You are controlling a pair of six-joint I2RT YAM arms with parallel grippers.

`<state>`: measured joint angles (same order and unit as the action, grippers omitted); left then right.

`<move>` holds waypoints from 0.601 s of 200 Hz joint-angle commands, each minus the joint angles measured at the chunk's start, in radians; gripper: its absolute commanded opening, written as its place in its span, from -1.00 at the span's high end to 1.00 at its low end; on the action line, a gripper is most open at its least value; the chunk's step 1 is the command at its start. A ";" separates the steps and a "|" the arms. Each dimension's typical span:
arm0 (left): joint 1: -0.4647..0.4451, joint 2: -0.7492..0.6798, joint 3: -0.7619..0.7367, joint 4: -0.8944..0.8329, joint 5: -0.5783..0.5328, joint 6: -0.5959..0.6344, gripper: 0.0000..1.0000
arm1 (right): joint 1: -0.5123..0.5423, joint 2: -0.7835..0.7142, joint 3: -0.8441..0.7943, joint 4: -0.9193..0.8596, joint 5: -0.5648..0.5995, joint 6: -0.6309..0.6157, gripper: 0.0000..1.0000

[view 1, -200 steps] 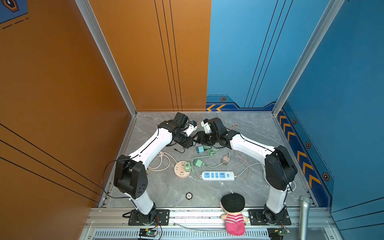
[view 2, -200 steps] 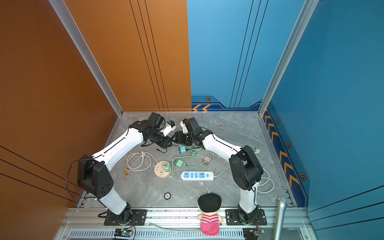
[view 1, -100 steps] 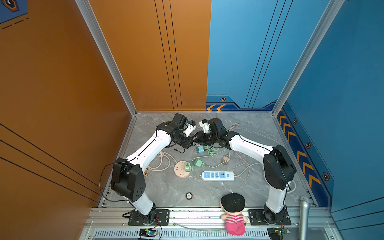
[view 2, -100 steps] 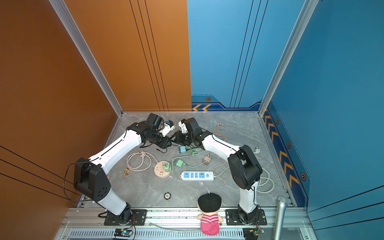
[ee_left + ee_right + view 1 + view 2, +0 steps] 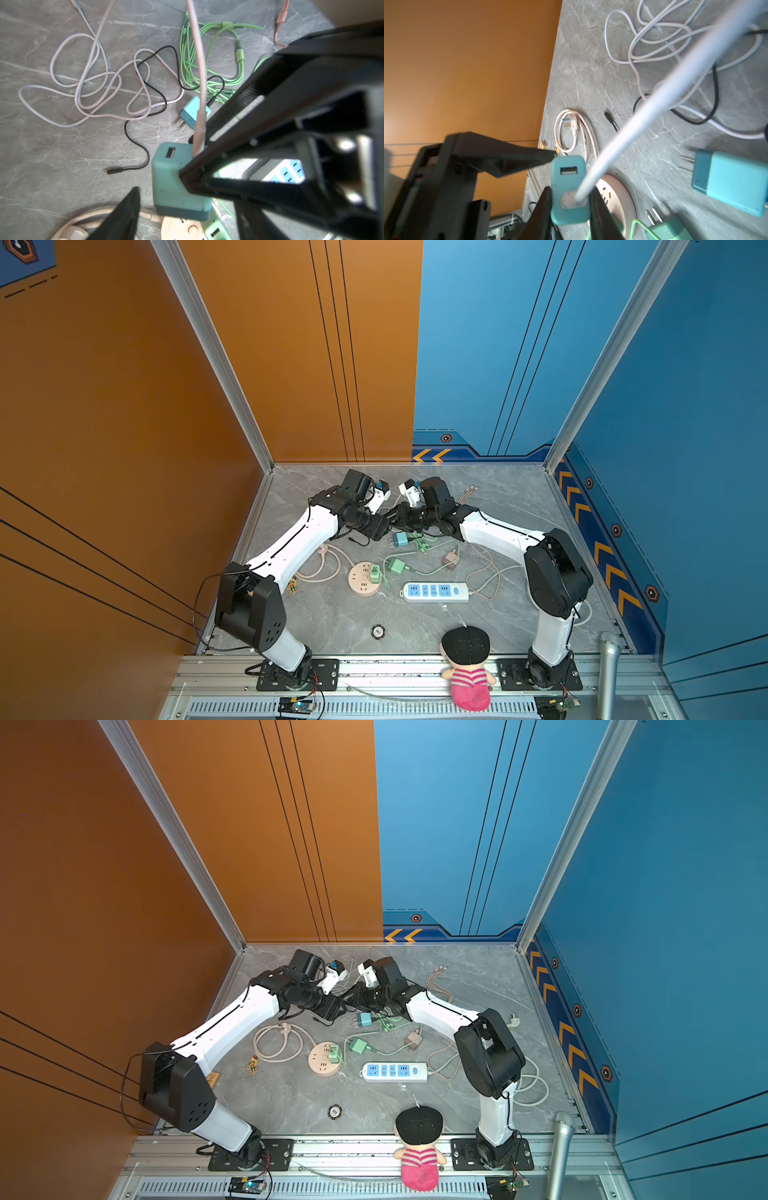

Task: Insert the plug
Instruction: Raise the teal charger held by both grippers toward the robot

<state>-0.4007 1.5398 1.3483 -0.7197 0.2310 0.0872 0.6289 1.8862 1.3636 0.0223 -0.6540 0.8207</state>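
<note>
Right wrist view: cable (image 5: 654, 108) sits plugged into charger (image 5: 560, 182), clamped by right gripper (image 5: 571, 190); left gripper (image 5: 381, 527) gapes empty; insertion looks done.

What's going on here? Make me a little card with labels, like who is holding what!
right gripper: shut on the charger
left gripper: open, next to the charger
cable: plugged into one charger port; the other port is empty
spare charger: lying on the table
power strip: nothing plugged in
round socket: green charger sits on it
</note>
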 commanded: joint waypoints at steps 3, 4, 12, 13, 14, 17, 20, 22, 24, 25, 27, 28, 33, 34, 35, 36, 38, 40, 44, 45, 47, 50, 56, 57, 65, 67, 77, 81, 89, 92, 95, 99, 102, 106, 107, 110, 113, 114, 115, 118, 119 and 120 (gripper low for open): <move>0.101 -0.115 0.010 -0.046 0.166 -0.006 -0.62 | -0.027 -0.051 0.003 -0.070 -0.071 -0.172 1.00; 0.104 -0.117 0.012 -0.050 0.169 -0.006 -0.62 | -0.029 -0.053 0.003 -0.072 -0.074 -0.178 1.00; 0.137 -0.134 0.025 -0.089 0.197 -0.002 -0.62 | -0.039 -0.060 0.002 -0.079 -0.090 -0.208 1.00; 0.141 -0.136 0.026 -0.093 0.201 -0.002 -0.62 | -0.040 -0.059 0.002 -0.080 -0.093 -0.210 1.00; 0.144 -0.138 0.028 -0.098 0.204 -0.001 -0.62 | -0.042 -0.060 0.001 -0.080 -0.095 -0.212 1.00; 0.154 -0.142 0.032 -0.112 0.212 0.002 -0.62 | -0.045 -0.063 0.001 -0.079 -0.100 -0.217 1.00; 0.162 -0.148 0.035 -0.122 0.220 0.004 -0.63 | -0.050 -0.065 -0.001 -0.078 -0.105 -0.219 1.00; 0.168 -0.151 0.036 -0.127 0.224 0.005 -0.63 | -0.053 -0.066 0.000 -0.076 -0.109 -0.221 1.00; 0.173 -0.156 0.037 -0.134 0.229 0.005 -0.63 | -0.055 -0.066 -0.002 -0.074 -0.113 -0.222 1.00; 0.177 -0.157 0.037 -0.136 0.233 0.006 -0.62 | -0.056 -0.068 -0.002 -0.073 -0.115 -0.222 1.00; 0.181 -0.159 0.038 -0.143 0.239 0.007 -0.62 | -0.060 -0.069 -0.002 -0.069 -0.118 -0.224 1.00; 0.183 -0.160 0.037 -0.146 0.241 0.007 -0.62 | -0.061 -0.070 -0.003 -0.069 -0.119 -0.224 1.00; 0.196 -0.164 0.038 -0.161 0.261 0.014 -0.62 | -0.067 -0.072 -0.004 -0.058 -0.128 -0.223 1.00; 0.198 -0.164 0.038 -0.165 0.264 0.016 -0.62 | -0.068 -0.073 -0.005 -0.056 -0.130 -0.223 1.00; 0.200 -0.165 0.039 -0.168 0.268 0.016 -0.62 | -0.068 -0.075 -0.007 -0.053 -0.131 -0.223 1.00; 0.202 -0.165 0.039 -0.172 0.271 0.016 -0.62 | -0.069 -0.075 -0.007 -0.052 -0.133 -0.223 1.00; 0.208 -0.166 0.038 -0.176 0.282 0.018 -0.63 | -0.072 -0.076 -0.007 -0.047 -0.137 -0.223 1.00; 0.212 -0.167 0.039 -0.182 0.291 0.019 -0.63 | -0.074 -0.078 -0.007 -0.041 -0.141 -0.223 1.00; 0.220 -0.167 0.036 -0.191 0.315 0.022 -0.62 | -0.077 -0.080 -0.007 -0.032 -0.152 -0.223 1.00; 0.223 -0.167 0.037 -0.192 0.324 0.023 -0.63 | -0.077 -0.080 -0.008 -0.029 -0.156 -0.224 1.00; 0.227 -0.167 0.034 -0.196 0.340 0.026 -0.63 | -0.079 -0.082 -0.008 -0.024 -0.163 -0.225 1.00; 0.234 -0.166 0.031 -0.201 0.366 0.028 -0.62 | -0.080 -0.084 -0.008 -0.015 -0.174 -0.224 1.00; 0.244 -0.160 0.024 -0.212 0.429 0.039 -0.61 | -0.081 -0.088 -0.008 0.012 -0.198 -0.224 1.00; 0.247 -0.159 0.024 -0.213 0.443 0.040 -0.61 | -0.081 -0.090 -0.009 0.015 -0.203 -0.224 1.00; 0.257 -0.152 0.012 -0.218 0.520 0.051 -0.57 | -0.081 -0.096 -0.013 0.062 -0.241 -0.224 1.00; 0.259 -0.152 0.010 -0.218 0.540 0.055 -0.56 | -0.081 -0.097 -0.015 0.078 -0.252 -0.224 1.00; 0.266 -0.143 -0.001 -0.216 0.618 0.077 -0.49 | -0.080 -0.105 -0.028 0.161 -0.308 -0.210 1.00; 0.266 -0.140 -0.003 -0.217 0.636 0.083 -0.45 | -0.080 -0.108 -0.034 0.198 -0.331 -0.200 1.00; 0.267 -0.136 0.000 -0.218 0.649 0.090 -0.35 | -0.077 -0.106 -0.038 0.255 -0.380 -0.177 1.00; 0.266 -0.135 0.003 -0.218 0.650 0.091 -0.32 | -0.075 -0.106 -0.037 0.268 -0.398 -0.172 1.00; 0.267 -0.134 0.005 -0.217 0.651 0.092 -0.28 | -0.075 -0.105 -0.036 0.277 -0.416 -0.166 1.00; 0.266 -0.133 0.008 -0.217 0.650 0.094 -0.24 | -0.072 -0.104 -0.033 0.285 -0.432 -0.162 1.00; 0.265 -0.132 0.012 -0.216 0.651 0.095 -0.22 | -0.071 -0.104 -0.031 0.286 -0.440 -0.162 1.00; 0.264 -0.132 0.018 -0.217 0.651 0.096 -0.20 | -0.069 -0.106 -0.031 0.286 -0.446 -0.164 1.00; 0.264 -0.131 0.020 -0.218 0.650 0.097 -0.19 | -0.070 -0.107 -0.031 0.285 -0.446 -0.165 1.00; 0.265 -0.131 0.024 -0.219 0.649 0.098 -0.16 | -0.069 -0.111 -0.032 0.283 -0.442 -0.171 1.00; 0.267 -0.128 0.029 -0.222 0.648 0.099 -0.14 | -0.068 -0.115 -0.035 0.280 -0.439 -0.177 1.00; 0.267 -0.128 0.032 -0.223 0.647 0.101 -0.13 | -0.068 -0.115 -0.037 0.278 -0.439 -0.180 1.00; 0.266 -0.127 0.035 -0.225 0.648 0.101 -0.13 | -0.067 -0.116 -0.037 0.278 -0.438 -0.181 1.00; 0.265 -0.124 0.042 -0.232 0.647 0.105 -0.12 | -0.066 -0.120 -0.040 0.273 -0.439 -0.188 1.00; 0.266 -0.123 0.045 -0.234 0.647 0.107 -0.12 | -0.066 -0.121 -0.041 0.272 -0.439 -0.191 1.00; 0.266 -0.122 0.047 -0.237 0.646 0.107 -0.12 | -0.066 -0.122 -0.040 0.269 -0.440 -0.193 1.00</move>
<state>-0.1390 1.4052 1.3617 -0.9085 0.7837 0.1539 0.5522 1.8103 1.3411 0.1970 -0.9878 0.6437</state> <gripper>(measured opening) 0.575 0.273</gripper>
